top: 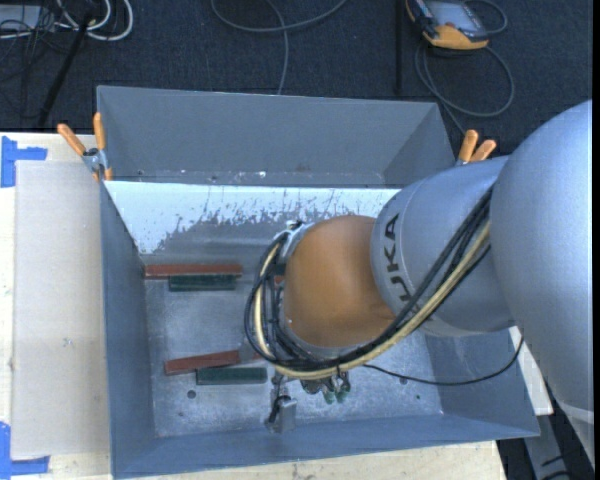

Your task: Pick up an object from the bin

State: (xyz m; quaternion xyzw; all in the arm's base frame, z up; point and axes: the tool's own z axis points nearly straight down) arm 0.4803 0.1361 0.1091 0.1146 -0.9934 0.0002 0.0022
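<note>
Two flat sticks lie just left of my gripper (279, 408): a brown stick (202, 363) and a dark green stick (230, 375), side by side. My gripper hangs low in the grey bin (180, 318); open or closed, I cannot tell.

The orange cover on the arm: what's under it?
The orange cover hides the bin floor beneath it; whatever lies there cannot be seen. Just left of it lie a brown strip and a dark green strip.
</note>
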